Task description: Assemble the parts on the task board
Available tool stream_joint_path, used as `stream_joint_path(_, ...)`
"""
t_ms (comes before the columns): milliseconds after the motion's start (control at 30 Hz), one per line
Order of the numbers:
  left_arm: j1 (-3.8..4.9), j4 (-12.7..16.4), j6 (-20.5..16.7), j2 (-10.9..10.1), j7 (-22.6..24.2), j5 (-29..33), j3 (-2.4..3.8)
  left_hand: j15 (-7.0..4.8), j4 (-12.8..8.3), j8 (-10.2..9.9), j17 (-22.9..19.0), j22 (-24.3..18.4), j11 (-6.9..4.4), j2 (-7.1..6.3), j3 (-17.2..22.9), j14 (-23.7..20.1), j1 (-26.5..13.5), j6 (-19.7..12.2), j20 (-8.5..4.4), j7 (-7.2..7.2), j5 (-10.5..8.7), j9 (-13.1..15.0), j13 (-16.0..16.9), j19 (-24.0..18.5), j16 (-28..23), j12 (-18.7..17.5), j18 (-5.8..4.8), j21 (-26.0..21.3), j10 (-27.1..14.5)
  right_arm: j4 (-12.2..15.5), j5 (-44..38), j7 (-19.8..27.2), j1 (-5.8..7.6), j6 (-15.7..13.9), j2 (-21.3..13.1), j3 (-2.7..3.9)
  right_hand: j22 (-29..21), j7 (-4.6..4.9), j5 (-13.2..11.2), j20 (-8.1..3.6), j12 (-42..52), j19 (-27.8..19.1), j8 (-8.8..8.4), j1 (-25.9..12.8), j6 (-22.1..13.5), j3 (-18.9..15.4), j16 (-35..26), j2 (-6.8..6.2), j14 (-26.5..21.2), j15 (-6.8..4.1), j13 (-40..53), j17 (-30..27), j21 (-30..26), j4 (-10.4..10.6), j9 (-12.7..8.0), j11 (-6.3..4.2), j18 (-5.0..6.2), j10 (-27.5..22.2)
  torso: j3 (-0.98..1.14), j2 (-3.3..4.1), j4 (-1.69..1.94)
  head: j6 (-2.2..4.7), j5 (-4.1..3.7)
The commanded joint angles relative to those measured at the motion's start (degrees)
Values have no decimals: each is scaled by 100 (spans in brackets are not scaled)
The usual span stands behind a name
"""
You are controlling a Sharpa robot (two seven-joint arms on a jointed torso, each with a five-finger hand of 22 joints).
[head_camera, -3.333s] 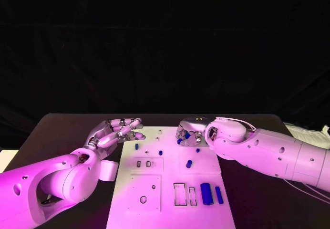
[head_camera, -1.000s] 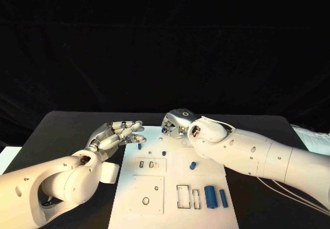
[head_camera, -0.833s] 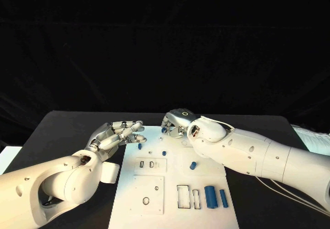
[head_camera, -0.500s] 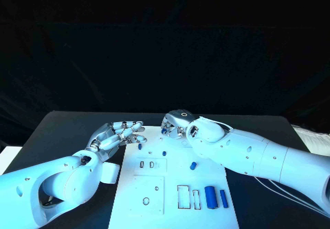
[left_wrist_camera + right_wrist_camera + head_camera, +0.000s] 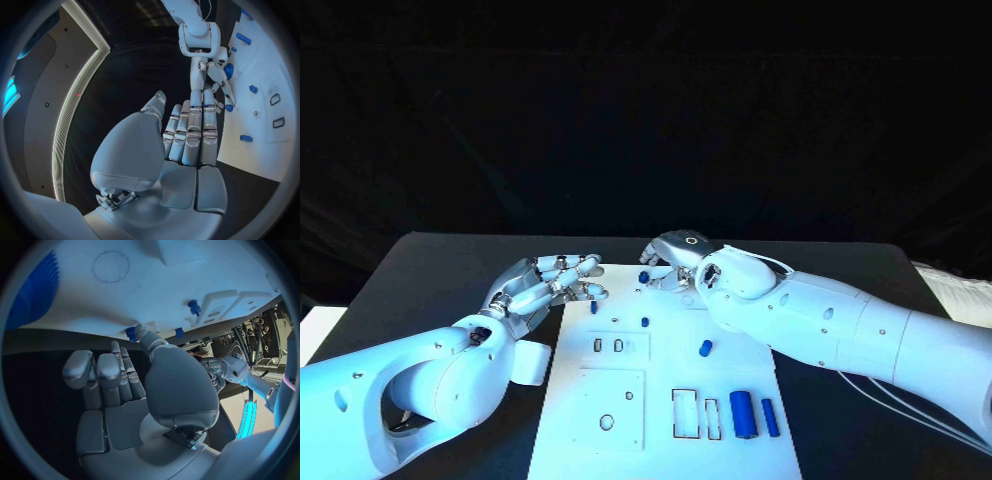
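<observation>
Head view: I log the matte white task board (image 5: pixel 668 400) at table centre, blue cylindrical parts (image 5: pixel 741 413) at its five o'clock. Left hand (image 5: pixel 538 285), silver, fingers apart, grasping nothing. Right wrist view: right hand (image 5: pixel 134 385), fingers extended, grasping nothing.

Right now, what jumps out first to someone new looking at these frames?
The white task board running down the middle of the black table, dotted with small blue parts, two long blue parts lying side by side near its close right corner. Both silver hands meet at the far end: the left hand hovers at the board's left edge, the right hand reaches down at a blue part there.
</observation>
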Motion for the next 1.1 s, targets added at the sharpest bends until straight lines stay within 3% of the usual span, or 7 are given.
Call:
stream_joint_path(33,8,9,121,-10,17,14,5,23,-16,-21,7,-5,24,48,-10,-7,-4,-10,16,28,-13,-6,-3,1,-24,-38,16,-23,-16,245,157,9,-2,-145,-209,11,77,11,-22,8,68,68,54,99,127,-53,47,39,68,-10,18,81,24,21,20,-10,55,141,3,3,-15,13,-10)
stream_joint_path(267,10,25,119,-57,11,41,5,24,-19,-24,10,-7,25,47,-11,-9,-1,-12,17,29,-13,-6,-3,0,-28,-41,16,-25,-18,1023,831,-110,10,-16,-1017,135,1244,-117,136,-118,475,686,88,181,459,64,691,175,316,-214,170,1067,682,116,39,-251,-161,1193,9,-5,-67,34,-6)
stream_joint_path(433,10,8,125,-53,3,62,4,24,-19,-24,10,-7,25,47,-11,-9,-1,-12,17,29,-13,-6,-3,0,-28,-41,16,-25,-18,1340,1375,-329,47,304,-1520,189,2020,-257,412,-267,959,1049,15,-1,355,-113,1083,-68,405,-393,543,1675,1111,224,4,-456,-309,2105,2,-15,-111,50,-14)
stream_joint_path(567,10,-18,136,-29,2,75,4,24,-22,-26,12,-8,25,48,-10,-10,3,-12,17,28,-13,-6,-3,-1,-31,-42,17,-27,-17,1421,1473,-447,63,547,-1738,204,2209,-335,620,-354,1503,1120,30,-80,308,-518,1299,-214,431,-464,1192,2006,1221,348,9,-526,-345,2264,2,-11,-136,53,-31)
stream_joint_path(700,9,-35,147,-11,1,80,3,24,-22,-26,12,-8,25,48,-10,-10,3,-12,17,28,-13,-6,-3,-1,-31,-42,17,-27,-17,1440,1406,-500,68,665,-1826,209,2323,-332,634,-345,2347,1144,45,53,320,-922,1422,-137,428,-448,2401,2198,1283,534,18,-515,-364,1906,10,-9,-130,34,-32)
stream_joint_path(833,8,-51,157,0,-2,83,3,24,-22,-26,12,-8,25,48,-10,-10,3,-12,17,28,-13,-6,-3,-1,-31,-42,17,-27,-17,1455,1266,-574,70,802,-1881,211,2515,-299,613,-312,4787,1214,38,214,280,-1313,1719,-94,502,-414,5124,2766,1376,813,15,-487,-398,1985,3,-11,-123,33,-40)
stream_joint_path(1100,8,-59,168,7,-8,83,3,24,-25,-27,15,-10,24,49,-9,-10,6,-10,18,27,-13,-5,-2,-1,-33,-43,17,-28,-16,1411,1075,-682,60,980,-1867,211,2657,-269,656,-257,6405,1272,116,444,296,-1630,1969,-53,574,-361,6789,3289,1440,1134,39,-445,-424,2195,1,-4,-129,38,-39)
